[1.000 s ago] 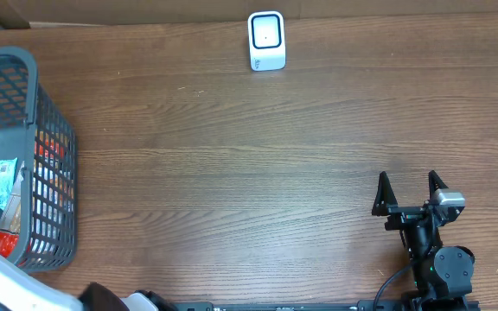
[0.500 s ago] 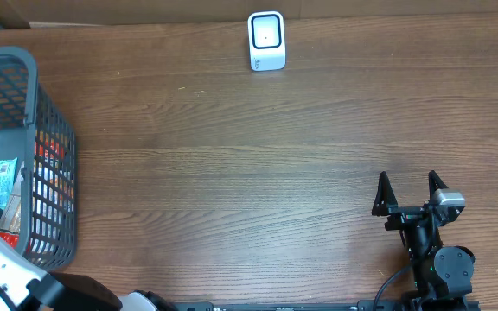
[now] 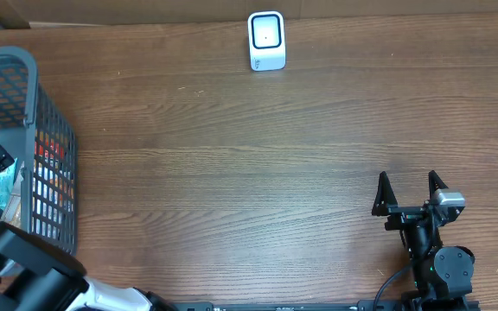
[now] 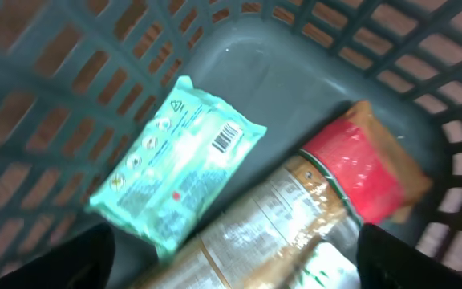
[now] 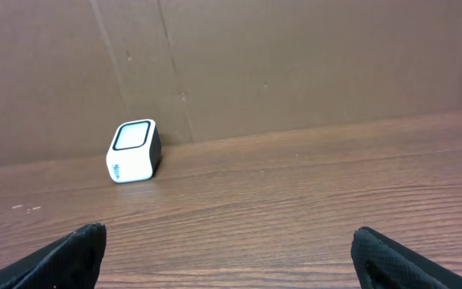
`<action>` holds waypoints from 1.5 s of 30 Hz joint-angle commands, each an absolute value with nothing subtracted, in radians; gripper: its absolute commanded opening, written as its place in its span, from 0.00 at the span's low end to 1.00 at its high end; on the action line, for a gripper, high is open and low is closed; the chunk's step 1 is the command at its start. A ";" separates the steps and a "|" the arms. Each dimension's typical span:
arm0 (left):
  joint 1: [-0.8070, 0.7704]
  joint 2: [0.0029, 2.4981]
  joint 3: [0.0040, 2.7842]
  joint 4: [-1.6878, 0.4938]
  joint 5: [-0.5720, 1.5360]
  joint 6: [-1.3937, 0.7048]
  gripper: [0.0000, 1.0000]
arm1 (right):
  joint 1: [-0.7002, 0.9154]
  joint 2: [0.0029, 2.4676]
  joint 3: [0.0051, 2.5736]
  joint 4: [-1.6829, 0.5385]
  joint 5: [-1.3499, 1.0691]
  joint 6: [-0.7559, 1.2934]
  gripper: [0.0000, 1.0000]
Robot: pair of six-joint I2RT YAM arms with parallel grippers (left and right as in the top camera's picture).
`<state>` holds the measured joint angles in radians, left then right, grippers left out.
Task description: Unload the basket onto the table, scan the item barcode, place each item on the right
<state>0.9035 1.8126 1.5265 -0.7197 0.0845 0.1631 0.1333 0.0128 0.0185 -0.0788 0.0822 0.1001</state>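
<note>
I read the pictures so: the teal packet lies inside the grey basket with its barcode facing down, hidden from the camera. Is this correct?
Not quite. The teal packet does lie inside the grey basket, but its barcode faces up and is plainly visible, not hidden. The left wrist view shows this.

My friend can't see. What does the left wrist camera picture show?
A teal packet with its barcode facing up lies in a gray basket, beside a red and brown packet. The left gripper hangs open above them.
</note>
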 commanded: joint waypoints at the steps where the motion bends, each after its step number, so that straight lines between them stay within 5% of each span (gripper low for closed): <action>1: 0.903 1.853 1.518 -0.691 0.068 0.307 0.84 | 0.134 0.003 0.008 -0.074 0.086 0.096 1.00; 36: 0.916 1.911 1.498 -0.568 -0.147 0.374 0.84 | 0.134 0.003 0.008 -0.074 0.085 0.096 1.00; 45: 0.916 1.977 1.499 -0.539 -0.223 0.382 0.93 | 0.134 0.003 0.008 -0.074 0.085 0.096 1.00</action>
